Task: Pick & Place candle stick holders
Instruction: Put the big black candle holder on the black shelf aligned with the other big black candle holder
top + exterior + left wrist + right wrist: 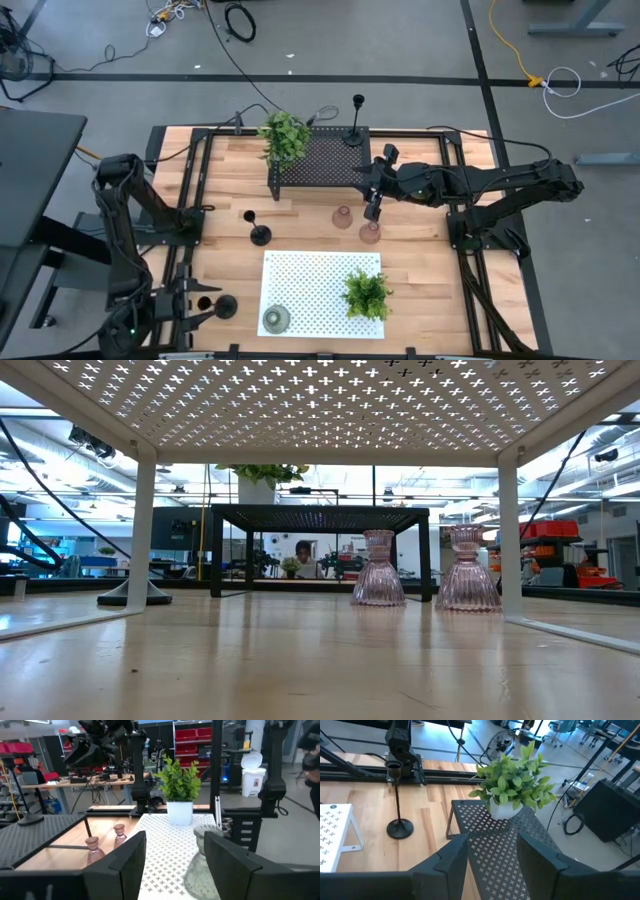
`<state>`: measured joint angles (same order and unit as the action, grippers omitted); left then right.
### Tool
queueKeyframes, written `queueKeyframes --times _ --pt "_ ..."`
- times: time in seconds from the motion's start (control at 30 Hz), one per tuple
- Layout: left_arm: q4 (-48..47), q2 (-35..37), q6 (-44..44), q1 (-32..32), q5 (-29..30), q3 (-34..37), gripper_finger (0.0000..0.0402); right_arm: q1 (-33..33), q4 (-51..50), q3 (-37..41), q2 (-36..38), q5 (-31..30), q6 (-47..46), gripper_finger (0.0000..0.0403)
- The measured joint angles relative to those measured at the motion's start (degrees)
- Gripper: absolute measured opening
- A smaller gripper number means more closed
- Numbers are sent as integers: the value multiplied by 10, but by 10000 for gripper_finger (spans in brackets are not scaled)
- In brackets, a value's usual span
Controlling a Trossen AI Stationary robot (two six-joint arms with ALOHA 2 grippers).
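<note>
My left arm is folded back at the near left corner of the table [420,250], its gripper [205,303] high above the table at the near edge, fingers [127,860] parted with a gap between them. My right arm reaches in from the table's right side, elbow bent, wrist extended toward the middle. Right gripper [376,192] fingers [450,857] apart, nothing between them.

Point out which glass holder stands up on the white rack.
The olive-green holder, at the white rack's near-left corner. The two pink holders stand on the bare table.
</note>
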<state>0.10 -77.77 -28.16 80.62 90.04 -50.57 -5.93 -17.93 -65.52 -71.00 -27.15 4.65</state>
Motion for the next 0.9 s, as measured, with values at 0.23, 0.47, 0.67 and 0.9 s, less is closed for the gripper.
queueKeyframes --times 0.23,0.47,0.67,0.9 --pt "-91 37 -40 10 -4 4 191 0 0 0 0 16 -1 169" --pt "-96 80 22 11 -4 2 158 0 3 0 0 17 3 169" --pt "-145 92 -31 32 -129 2 119 0 2 0 0 27 3 169" --pt "-133 94 -67 19 -91 2 82 0 3 0 0 27 3 169"
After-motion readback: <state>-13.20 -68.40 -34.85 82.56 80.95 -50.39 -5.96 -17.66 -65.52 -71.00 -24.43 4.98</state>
